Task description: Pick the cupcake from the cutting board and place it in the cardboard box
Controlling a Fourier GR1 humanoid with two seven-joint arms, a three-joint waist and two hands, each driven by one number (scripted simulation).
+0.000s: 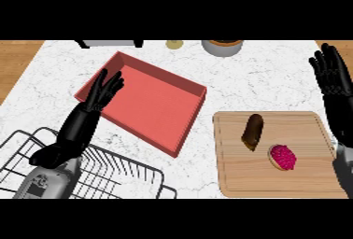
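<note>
On your wooden cutting board (276, 182), the pink-frosted cupcake (283, 157) lies beside a dark brown pastry (253, 131), well below your right hand (335, 74), whose straight, spread fingers (325, 63) touch nothing. Your left hand (103, 92), fingers likewise apart, hovers over the red box (148, 100) on the marble desk (269, 79), far from the cupcake.

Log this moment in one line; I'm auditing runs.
cupcake: on cutting board | box: holds nothing | left hand: open | right hand: open
</note>
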